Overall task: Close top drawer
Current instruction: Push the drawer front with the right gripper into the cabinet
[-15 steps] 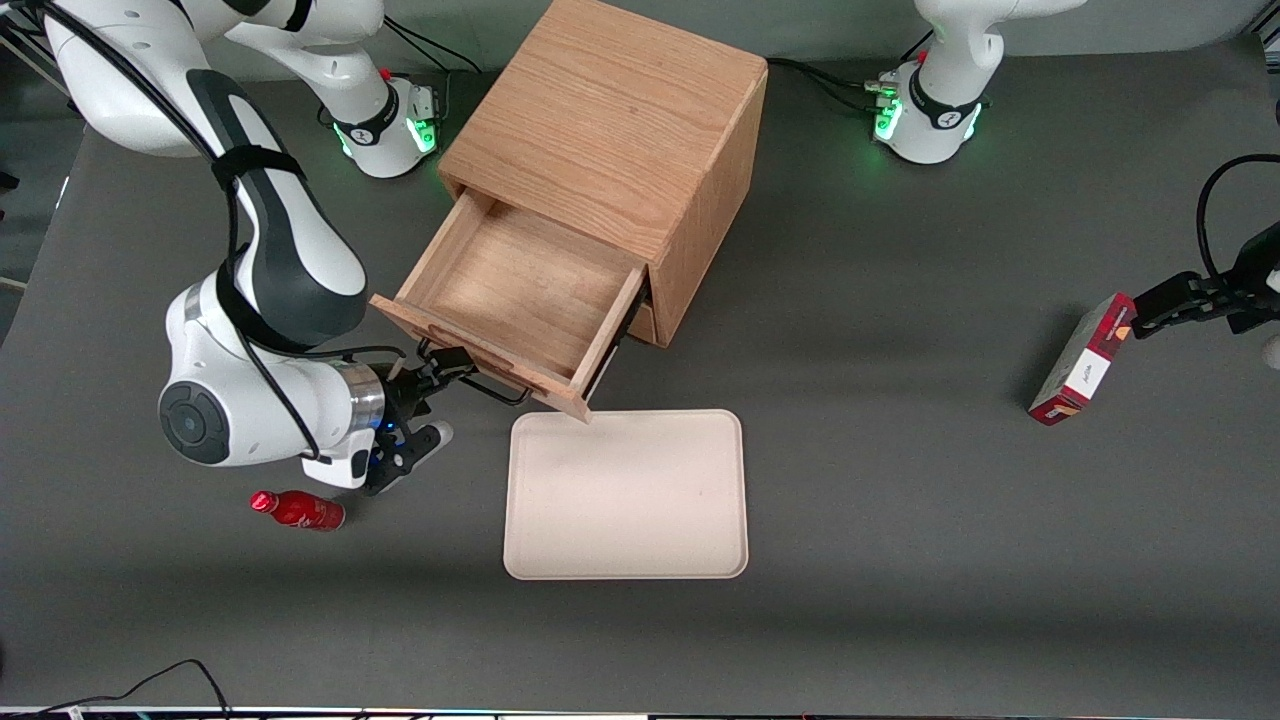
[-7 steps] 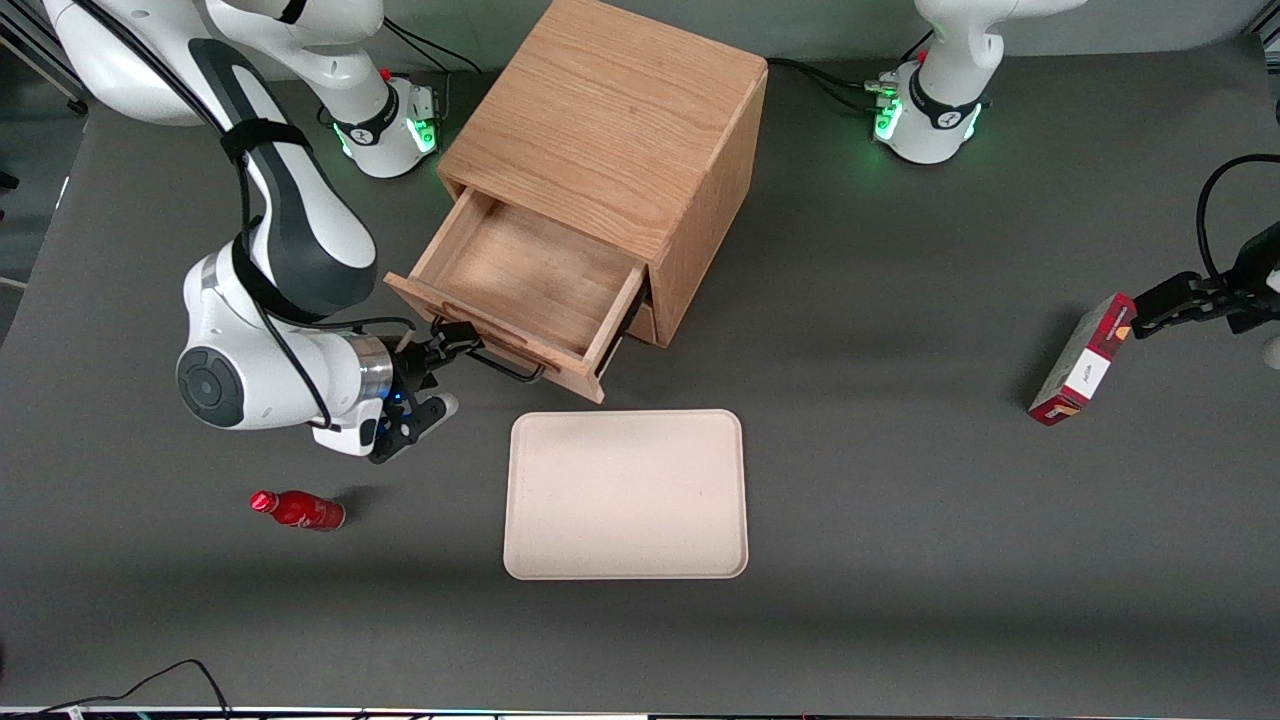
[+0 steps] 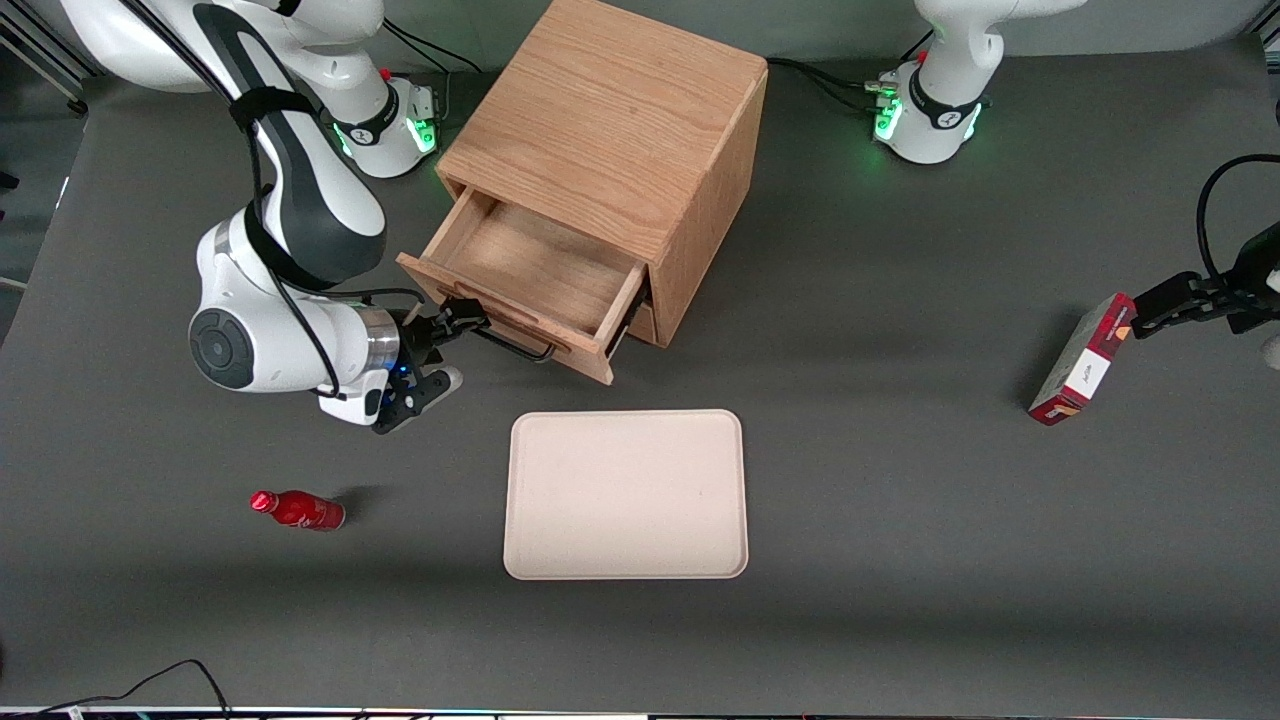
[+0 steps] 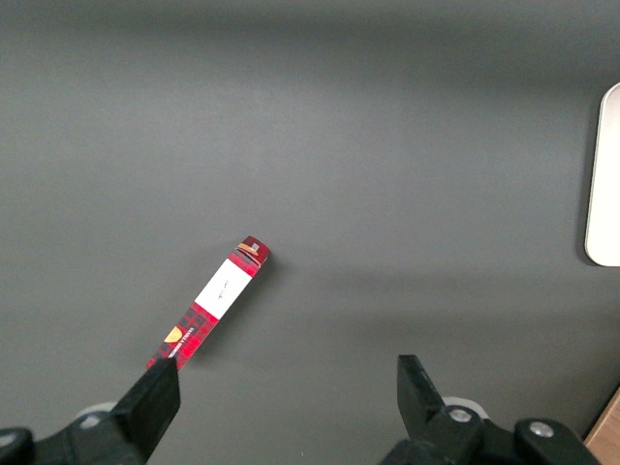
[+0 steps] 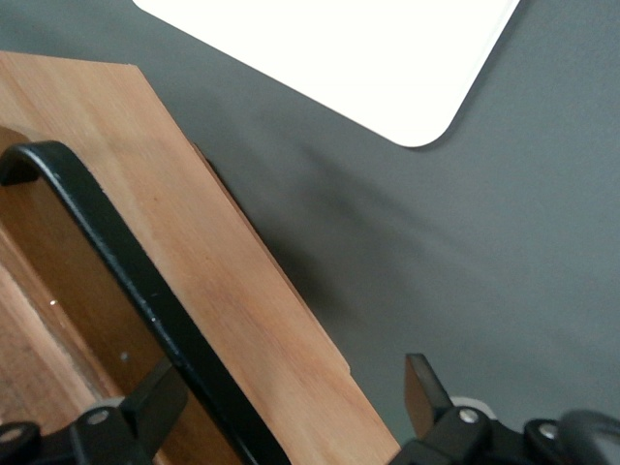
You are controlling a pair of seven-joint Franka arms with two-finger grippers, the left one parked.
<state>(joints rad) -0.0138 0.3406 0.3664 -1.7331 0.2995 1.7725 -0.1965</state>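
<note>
The light oak cabinet (image 3: 610,120) stands at the middle of the table. Its top drawer (image 3: 540,270) is pulled partly out, and its wooden box is empty. The thin black wire handle (image 3: 518,346) is on the flat drawer front (image 3: 570,358). My right gripper (image 3: 450,352) is open at the drawer front, with the handle between its spread fingers. In the right wrist view the handle (image 5: 126,271) crosses the drawer front (image 5: 242,271) close to one finger (image 5: 155,407) of the gripper (image 5: 288,387). The lower drawer is hidden under the top one.
A cream tray (image 3: 625,495) lies flat on the table, nearer the front camera than the drawer; it also shows in the right wrist view (image 5: 368,48). A small red bottle (image 3: 298,509) lies toward the working arm's end. A red box (image 3: 1083,360) stands toward the parked arm's end.
The top drawer has slid farther into the cabinet. My gripper has moved with the drawer front toward the cabinet, away from the tray and the bottle.
</note>
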